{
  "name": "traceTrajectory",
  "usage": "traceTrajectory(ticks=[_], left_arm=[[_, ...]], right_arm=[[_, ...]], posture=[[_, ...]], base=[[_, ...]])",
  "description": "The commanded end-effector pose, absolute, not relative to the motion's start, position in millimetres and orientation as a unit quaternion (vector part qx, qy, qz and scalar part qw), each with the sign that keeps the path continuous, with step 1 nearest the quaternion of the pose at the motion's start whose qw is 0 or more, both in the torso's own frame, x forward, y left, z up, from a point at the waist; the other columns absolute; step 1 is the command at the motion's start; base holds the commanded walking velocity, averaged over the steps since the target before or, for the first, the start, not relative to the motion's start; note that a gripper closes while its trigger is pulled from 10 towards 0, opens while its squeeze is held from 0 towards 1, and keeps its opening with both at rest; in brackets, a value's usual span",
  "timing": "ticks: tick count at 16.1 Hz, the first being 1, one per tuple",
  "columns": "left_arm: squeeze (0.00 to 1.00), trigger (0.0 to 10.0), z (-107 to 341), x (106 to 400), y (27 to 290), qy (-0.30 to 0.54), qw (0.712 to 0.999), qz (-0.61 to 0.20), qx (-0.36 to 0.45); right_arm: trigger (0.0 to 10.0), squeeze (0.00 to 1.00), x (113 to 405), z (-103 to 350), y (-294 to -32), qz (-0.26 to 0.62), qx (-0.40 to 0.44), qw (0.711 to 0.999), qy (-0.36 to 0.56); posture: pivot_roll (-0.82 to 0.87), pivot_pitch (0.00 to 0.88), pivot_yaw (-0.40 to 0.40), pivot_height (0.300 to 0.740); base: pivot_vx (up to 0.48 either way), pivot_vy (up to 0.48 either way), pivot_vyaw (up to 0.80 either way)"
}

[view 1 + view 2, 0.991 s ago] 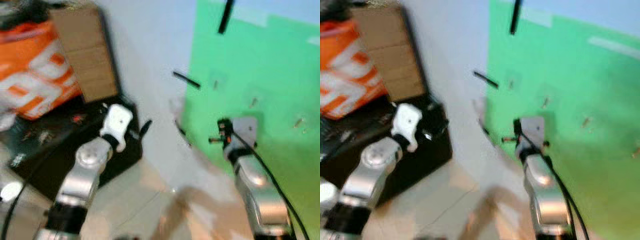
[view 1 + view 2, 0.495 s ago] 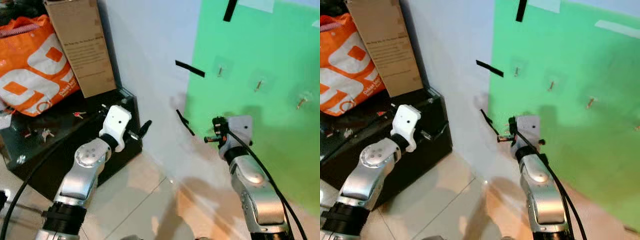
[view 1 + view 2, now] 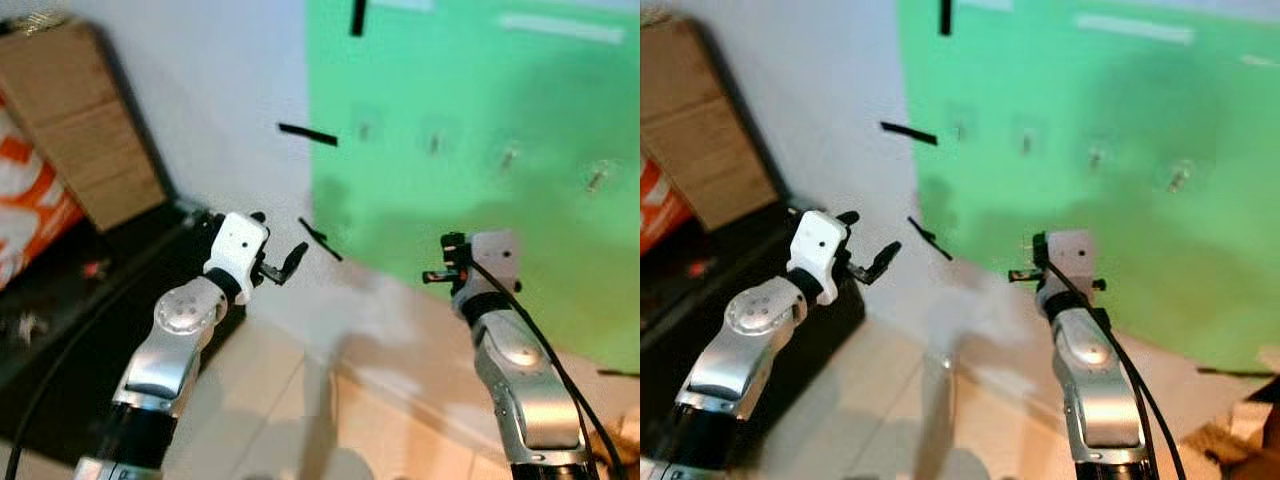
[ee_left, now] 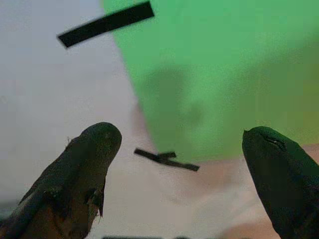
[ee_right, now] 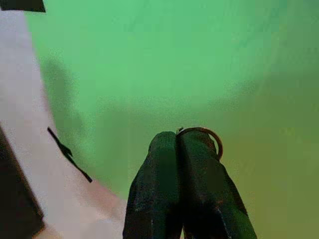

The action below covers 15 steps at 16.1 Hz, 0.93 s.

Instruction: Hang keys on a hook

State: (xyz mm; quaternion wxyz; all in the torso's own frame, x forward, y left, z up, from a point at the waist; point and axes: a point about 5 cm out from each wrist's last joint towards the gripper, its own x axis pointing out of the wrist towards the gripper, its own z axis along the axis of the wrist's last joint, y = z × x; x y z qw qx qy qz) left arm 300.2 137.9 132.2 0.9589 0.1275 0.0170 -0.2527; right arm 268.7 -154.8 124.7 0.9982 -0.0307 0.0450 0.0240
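A green sheet on the wall carries a row of several small hooks. My right gripper is raised in front of the sheet, below the hooks and apart from them. In the right wrist view its fingers are pressed together on a thin metal key ring, which arcs out beside the tips. My left gripper is held up near the sheet's left edge, open, with nothing between its fingers.
Black tape strips are stuck on the pale wall left of the sheet. A cardboard box and an orange bag stand on a low black cabinet at the left. Tiled floor lies below.
The camera has swung right, so the box, bag and cabinet slid left and the green sheet now sits central. Both arms keep about the same pose, and the right stays shut on the ring.
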Motion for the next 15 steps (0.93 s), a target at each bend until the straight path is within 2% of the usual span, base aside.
traceTrajectory(ticks=[1,6,9,10,15], left_arm=[[0.00,10.0,133.1,303.6,145.8,0.023,0.962,-0.236,0.135],[0.00,10.0,135.0,307.2,148.7,0.015,0.969,-0.206,0.132],[0.00,10.0,136.2,306.8,147.6,0.013,0.970,-0.208,0.129],[0.00,10.0,136.2,306.8,147.0,0.013,0.969,-0.208,0.129],[0.00,10.0,135.6,305.9,144.8,0.014,0.967,-0.215,0.134]], right_arm=[[10.0,0.00,270.5,127.7,-148.1,0.033,-0.024,0.999,0.036],[10.0,0.00,274.8,130.3,-147.2,0.042,-0.032,0.998,0.037],[10.0,0.00,279.2,134.0,-152.3,0.011,-0.026,0.999,0.033],[10.0,0.00,279.3,134.2,-154.2,-0.001,-0.007,0.999,0.034],[10.0,0.00,279.7,139.1,-152.9,0.015,-0.015,1.000,0.022]], posture=[[-0.09,0.000,0.064,0.740],[-0.08,0.000,0.051,0.740],[-0.08,0.000,0.044,0.740],[-0.08,0.000,0.043,0.740],[-0.08,0.000,0.034,0.740]], base=[[0.000,0.000,0.00],[0.000,0.000,0.00],[0.371,0.000,0.80],[0.435,0.000,0.00],[0.436,0.000,0.00]])
